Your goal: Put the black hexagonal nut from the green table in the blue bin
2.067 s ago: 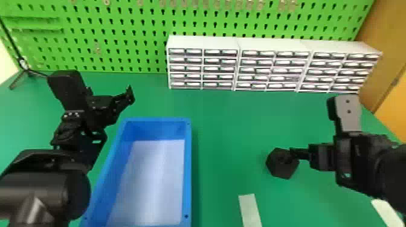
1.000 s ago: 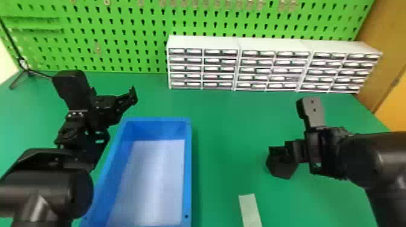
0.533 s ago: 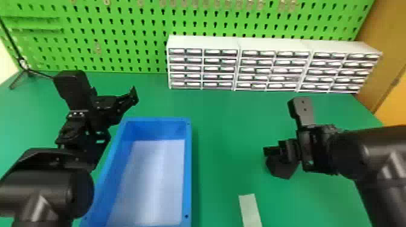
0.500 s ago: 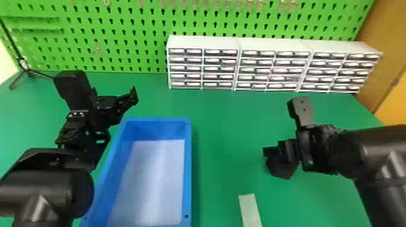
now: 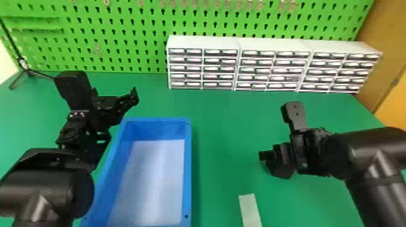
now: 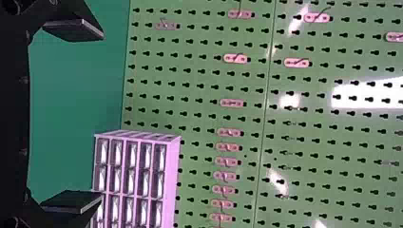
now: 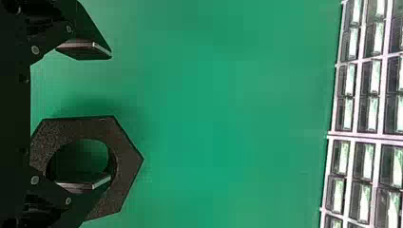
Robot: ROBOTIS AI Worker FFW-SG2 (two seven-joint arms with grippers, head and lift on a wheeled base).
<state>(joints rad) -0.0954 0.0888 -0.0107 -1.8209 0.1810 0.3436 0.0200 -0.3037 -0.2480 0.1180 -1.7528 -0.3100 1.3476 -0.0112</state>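
Observation:
On the green table (image 5: 223, 120), right of the blue bin (image 5: 187, 169), the black hexagonal nut (image 5: 281, 170) is partly covered by my right gripper (image 5: 269, 154). In the right wrist view this gripper (image 7: 110, 115) has its fingers wide apart; one lies across the opening of the nut (image 7: 124, 161), the other stands off over bare green surface. Nothing is held between them. Beyond the bin's back left corner is my left gripper (image 5: 131, 97); the left wrist view has that gripper (image 6: 101, 115) open, with nothing between its fingers.
White drawer cabinets (image 5: 275, 65) line the table's back, before a green pegboard (image 5: 120, 36). A pale strip (image 5: 250, 209) lies on the table between bin and nut, nearer the front. A thin black stand (image 5: 25, 68) occupies the back left corner.
Over these two seconds my right gripper has shifted left, from the nut's right side to over it, then nearly stopped. The left arm moved slightly right at first. The nut stays in place.

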